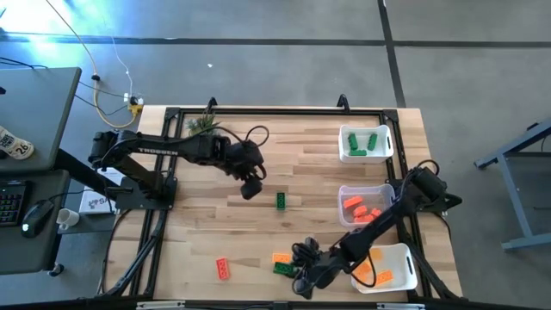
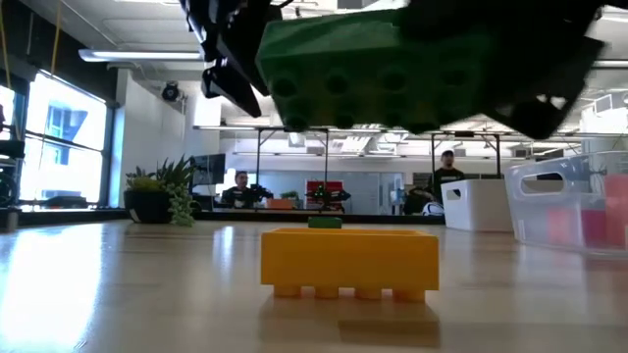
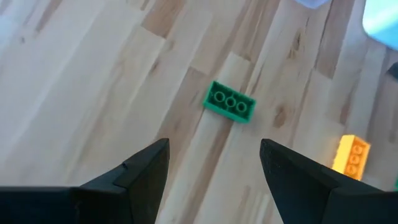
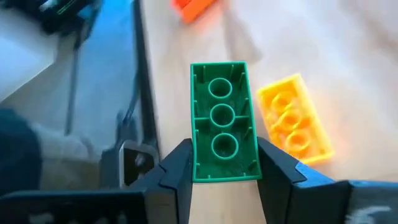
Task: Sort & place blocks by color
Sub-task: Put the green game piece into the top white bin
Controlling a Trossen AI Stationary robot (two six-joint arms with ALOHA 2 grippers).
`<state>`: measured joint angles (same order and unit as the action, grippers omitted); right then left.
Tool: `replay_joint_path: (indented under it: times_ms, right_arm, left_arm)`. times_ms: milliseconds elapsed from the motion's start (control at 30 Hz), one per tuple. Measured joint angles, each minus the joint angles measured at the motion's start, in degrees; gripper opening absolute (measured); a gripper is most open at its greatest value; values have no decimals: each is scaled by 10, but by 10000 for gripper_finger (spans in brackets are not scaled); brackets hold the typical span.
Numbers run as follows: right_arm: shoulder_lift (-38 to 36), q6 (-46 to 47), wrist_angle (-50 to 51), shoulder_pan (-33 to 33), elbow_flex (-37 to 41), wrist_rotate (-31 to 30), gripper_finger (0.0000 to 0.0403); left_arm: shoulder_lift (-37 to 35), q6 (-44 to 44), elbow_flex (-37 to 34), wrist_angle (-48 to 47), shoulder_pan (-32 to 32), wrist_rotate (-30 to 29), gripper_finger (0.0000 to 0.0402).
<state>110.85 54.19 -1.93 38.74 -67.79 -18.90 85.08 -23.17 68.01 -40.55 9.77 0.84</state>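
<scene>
The right gripper (image 4: 224, 171) has its fingers clamped on the sides of a green block (image 4: 224, 121), lifted just clear of the desk (image 1: 215, 224) near its front edge; the right wrist view shows the block's hollow underside with three round tubes, a detail the high view cannot give, since from above the block is only a green speck (image 1: 282, 268) beside the dark fingers. From desk level the same block (image 2: 378, 74) hangs at the top of the picture, above a yellow-orange block (image 2: 350, 260) resting on the wood, which the overhead camera places just beside the right gripper (image 1: 303, 274), near the front edge. The left gripper (image 1: 250, 187) hovers over the middle of the desk with its fingers spread and nothing between them; its wrist camera looks down on a second green block (image 3: 229, 102) lying flat ahead of it. Only the high view takes in the three white bins along the right edge: one with green blocks (image 1: 366, 142), one with red-orange (image 1: 365, 207), one with yellow-orange (image 1: 387, 269). A lone red-orange block (image 1: 223, 269) lies near the front edge, toward the left. A potted plant (image 2: 162, 191) stands at the far edge.
</scene>
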Motion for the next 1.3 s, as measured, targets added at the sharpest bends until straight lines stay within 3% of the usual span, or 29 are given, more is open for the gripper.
replay_joint_path:
  times_ms: [333,633,800,1000,1067,1300]
  right_arm:
    - [0,13,237,-36,-128,-110,112]
    - [0,96,524,-87,-226,-238,112]
    - [0,186,699,-131,-253,-232,112]
    - [0,238,880,-202,-263,-170,112]
    - [0,228,923,-227,-263,-154,112]
    - [-9,42,919,-327,-254,-154,112]
  left_arm:
    - [0,118,0,-7,5,2,239]
    - [0,114,0,0,12,0,239]
    - [0,113,0,-5,11,0,239]
    - [0,98,0,-5,10,0,239]
    - [0,97,0,-6,10,0,239]
    - [0,72,0,-21,10,0,239]
